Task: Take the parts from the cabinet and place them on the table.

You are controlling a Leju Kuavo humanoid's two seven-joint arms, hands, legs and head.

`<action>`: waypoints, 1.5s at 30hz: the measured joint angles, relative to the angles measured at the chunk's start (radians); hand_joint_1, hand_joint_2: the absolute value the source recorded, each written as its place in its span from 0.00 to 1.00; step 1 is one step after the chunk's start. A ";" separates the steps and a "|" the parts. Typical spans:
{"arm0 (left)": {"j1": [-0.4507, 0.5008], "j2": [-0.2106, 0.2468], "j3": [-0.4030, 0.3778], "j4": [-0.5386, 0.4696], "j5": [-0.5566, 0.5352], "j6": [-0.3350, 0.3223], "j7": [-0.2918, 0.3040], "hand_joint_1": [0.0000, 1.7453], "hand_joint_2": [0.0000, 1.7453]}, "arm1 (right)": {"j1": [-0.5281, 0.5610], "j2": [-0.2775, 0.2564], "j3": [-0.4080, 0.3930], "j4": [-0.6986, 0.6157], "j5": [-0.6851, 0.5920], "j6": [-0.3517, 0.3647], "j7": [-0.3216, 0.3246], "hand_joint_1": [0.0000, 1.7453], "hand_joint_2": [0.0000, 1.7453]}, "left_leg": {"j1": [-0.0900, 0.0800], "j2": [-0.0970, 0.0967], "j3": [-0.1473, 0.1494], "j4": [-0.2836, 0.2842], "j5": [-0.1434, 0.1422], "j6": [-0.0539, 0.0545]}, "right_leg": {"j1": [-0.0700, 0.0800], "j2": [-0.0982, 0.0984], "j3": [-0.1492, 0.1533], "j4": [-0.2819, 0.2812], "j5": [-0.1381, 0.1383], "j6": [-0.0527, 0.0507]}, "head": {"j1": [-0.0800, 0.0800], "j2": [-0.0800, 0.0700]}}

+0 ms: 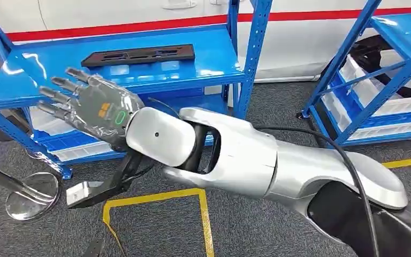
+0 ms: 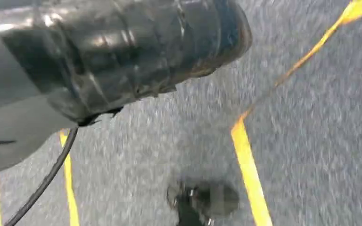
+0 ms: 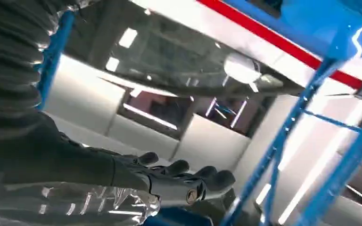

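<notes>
A part lies on the top shelf of the left rack, toward its back edge, lengthwise along it. The right hand hangs before the shelf's front left corner, apart from the part. Bins sit in a second rack to the right.
</notes>
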 joint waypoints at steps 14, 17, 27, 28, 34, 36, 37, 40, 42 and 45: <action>-0.051 0.005 -0.101 -0.001 -0.047 -0.065 -0.145 0.00 0.00 | 0.073 -0.080 -0.057 0.005 -0.139 -0.040 0.023 0.00 0.00 | 0.029 -0.002 0.014 0.002 -0.018 -0.029 | -0.023 0.026 -0.095 0.026 0.059 0.028 | 0.013 0.000; -0.053 0.008 -0.104 -0.002 0.049 -0.065 -0.201 0.00 0.00 | 0.103 -0.089 -0.079 0.037 -0.438 0.003 0.022 0.00 0.00 | 0.036 -0.001 0.011 -0.009 -0.013 -0.042 | -0.017 0.028 -0.109 0.037 0.059 0.003 | 0.005 0.000; -0.045 0.025 -0.103 -0.002 0.145 -0.052 -0.193 0.00 0.00 | 0.127 -0.127 -0.084 0.077 -0.599 -0.154 0.079 0.00 0.00 | 0.000 0.010 -0.104 0.114 0.028 0.010 | 0.013 0.027 -0.084 0.034 0.046 -0.031 | 0.000 0.000; -0.043 0.029 -0.103 -0.002 0.146 -0.050 -0.189 0.00 0.00 | 0.128 -0.129 -0.084 0.077 -0.573 -0.159 0.088 0.00 0.00 | -0.006 0.012 -0.078 0.055 0.035 0.026 | 0.012 0.027 -0.081 0.031 0.044 -0.032 | 0.000 0.000; -0.013 0.034 -0.103 -0.001 0.168 -0.045 -0.162 0.00 0.00 | 0.139 -0.138 -0.084 0.076 -0.464 -0.156 0.065 0.00 0.00 | -0.002 0.014 -0.047 -0.004 0.043 0.029 | 0.018 0.022 -0.089 0.039 0.033 -0.004 | 0.001 0.000; -0.012 0.036 -0.103 -0.001 0.182 -0.053 -0.153 0.00 0.00 | 0.131 -0.125 -0.084 0.093 -0.445 -0.157 0.018 0.00 0.00 | -0.002 0.013 -0.047 -0.008 0.046 0.033 | 0.013 0.020 -0.144 0.161 -0.037 0.004 | 0.003 0.000; -0.013 0.041 -0.103 -0.001 0.192 -0.061 -0.145 0.00 0.00 | 0.132 -0.107 -0.084 0.116 -0.436 -0.158 -0.021 0.00 0.00 | -0.002 0.012 -0.047 -0.008 0.046 0.033 | 0.010 0.020 -0.180 0.240 -0.069 0.006 | 0.003 0.000; -0.010 0.045 -0.101 -0.001 0.197 -0.076 -0.126 0.00 0.00 | 0.130 -0.062 -0.084 0.193 -0.409 -0.164 -0.105 0.00 0.00 | -0.001 0.008 -0.047 -0.005 0.045 0.031 | 0.002 0.019 -0.205 0.282 -0.049 0.011 | 0.003 0.000; -0.009 0.045 -0.101 -0.001 0.197 -0.084 -0.117 0.00 0.00 | 0.124 -0.037 -0.084 0.235 -0.397 -0.170 -0.126 0.00 0.00 | 0.001 0.003 -0.047 0.003 0.040 0.024 | -0.003 0.019 -0.125 0.121 0.043 0.010 | 0.003 0.000; -0.010 0.049 -0.101 -0.001 0.189 -0.094 -0.111 0.00 0.00 | 0.112 -0.017 -0.084 0.265 -0.396 -0.181 -0.132 0.00 0.00 | -0.004 -0.003 -0.062 0.017 0.035 0.009 | 0.002 0.023 -0.080 0.026 0.044 -0.003 | 0.002 0.000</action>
